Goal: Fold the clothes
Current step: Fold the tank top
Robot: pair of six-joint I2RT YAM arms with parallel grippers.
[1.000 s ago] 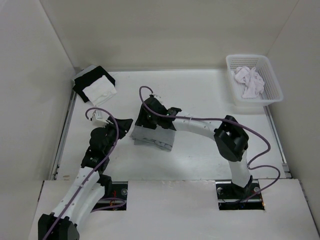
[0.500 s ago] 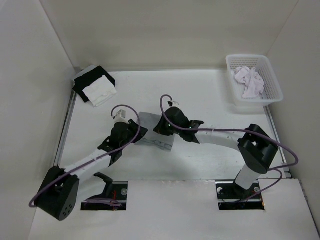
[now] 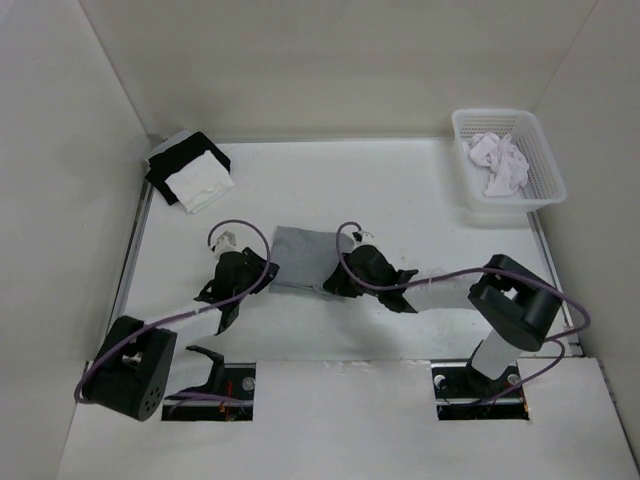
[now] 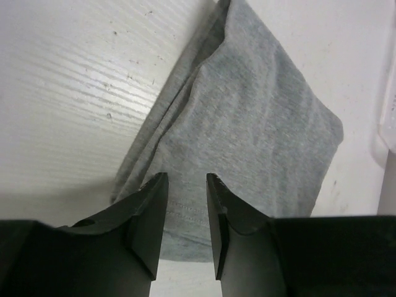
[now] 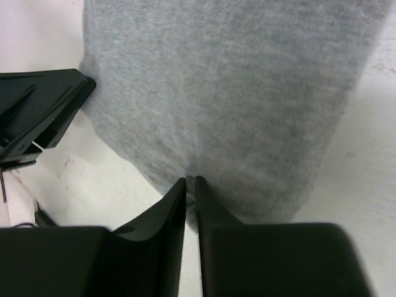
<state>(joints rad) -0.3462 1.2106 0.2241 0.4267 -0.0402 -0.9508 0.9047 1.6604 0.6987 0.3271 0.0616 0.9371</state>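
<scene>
Starting at the near edge: found both arms reaching forward and low over the table (image 3: 420, 200), converging on one item at its middle.

Noted the left gripper (image 4: 185, 179) poised over the near-left hem of the grey shirt (image 4: 247, 124), fingers apart with a clear gap and cloth visible through it below. No pinch evident; judged not holding.

Noted the right gripper (image 5: 190, 180) at the near-right edge of the same shirt, fingers drawn almost together with only a thin slit between. Tips at the very edge of the cloth, with a faint crease running up from them. Unable to confirm any fabric caught in that slit.

Located the shirt lying flat at mid-table, between the two grippers, reduced to a compact, roughly rectangular packet. From the left wrist view: several layers stacked along one side edge, slightly stepped rather than flush, with the stitched hem showing at the near end. No armholes or straps on show.

Assessed progress: folding judged largely done. Left to do, on this evidence: possibly one last fold or a squaring of the stepped edge, then letting go and drawing both arms clear.

Further back: recorded a black-and-white stack of cloth (image 3: 190, 175) in the far left corner and a white basket (image 3: 548, 192) in the far right corner, holding a small white garment (image 3: 500, 165). Both well apart from the shirt and from either arm.
</scene>
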